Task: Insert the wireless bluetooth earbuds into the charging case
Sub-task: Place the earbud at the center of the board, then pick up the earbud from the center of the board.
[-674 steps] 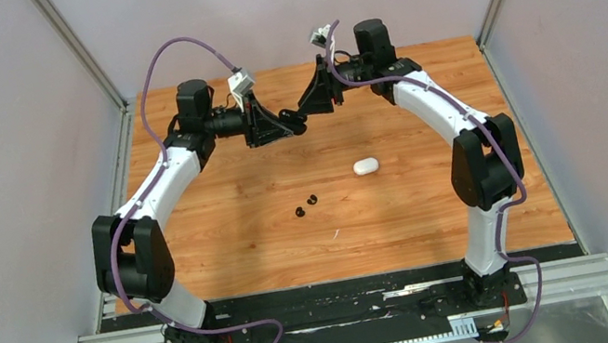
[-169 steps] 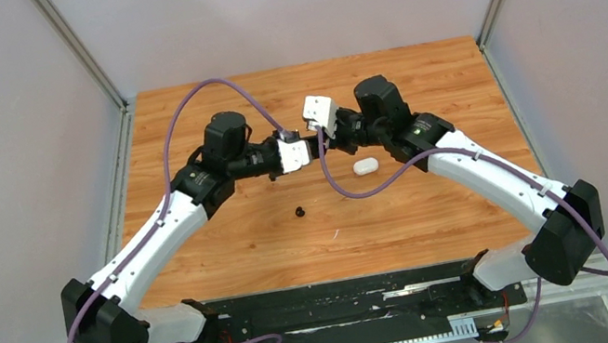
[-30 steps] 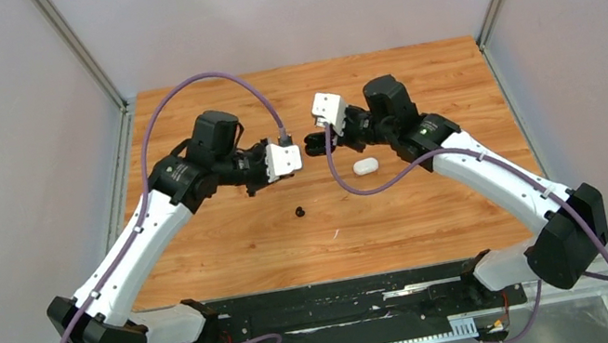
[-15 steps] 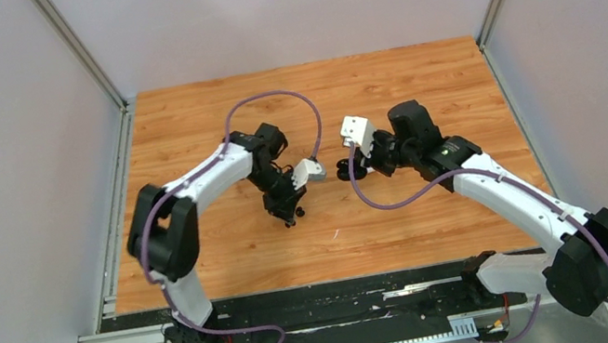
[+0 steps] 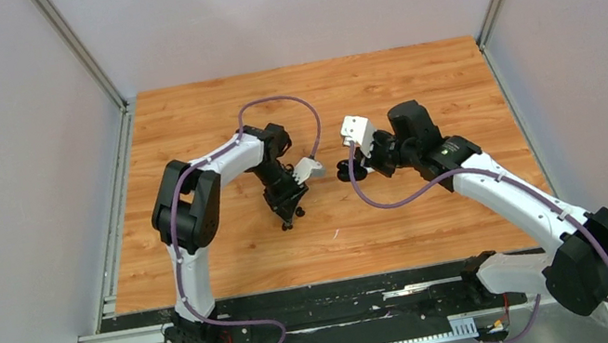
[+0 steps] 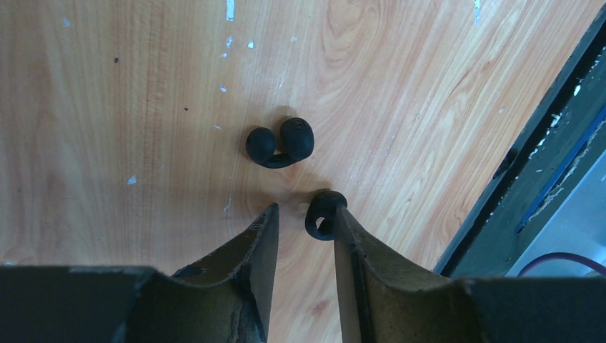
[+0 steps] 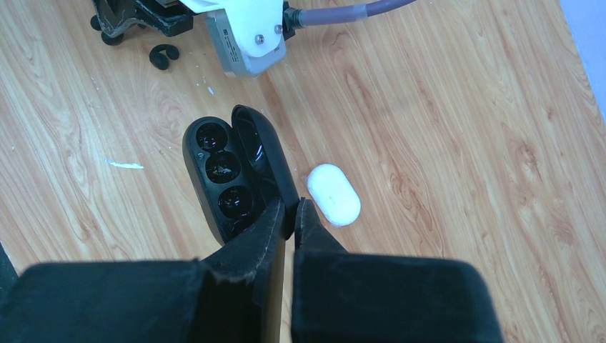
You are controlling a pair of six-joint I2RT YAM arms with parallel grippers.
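Observation:
A black earbud [image 6: 279,143] lies on the wooden table just ahead of my left gripper [image 6: 304,214], which is open and points down at a slant over it. A small black ring-shaped piece [image 6: 323,214] touches the tip of its right finger; nothing sits between the jaws. In the top view the bud [image 5: 299,214] lies beside the left gripper [image 5: 287,216]. My right gripper [image 7: 289,214] is shut on the raised lid of an open black charging case [image 7: 218,179], held above the table at centre [image 5: 345,171]. No white earbuds show.
A closed white pill-shaped case [image 7: 334,194] lies on the table under my right gripper; the right arm hides it in the top view. The left wrist camera housing [image 7: 246,32] is close ahead of the black case. The table's black front rail [image 6: 543,143] runs near.
My left arm has folded back and its gripper has come down over the black earbud. My right gripper, with the black case, has shifted slightly right and nearer, then held still.

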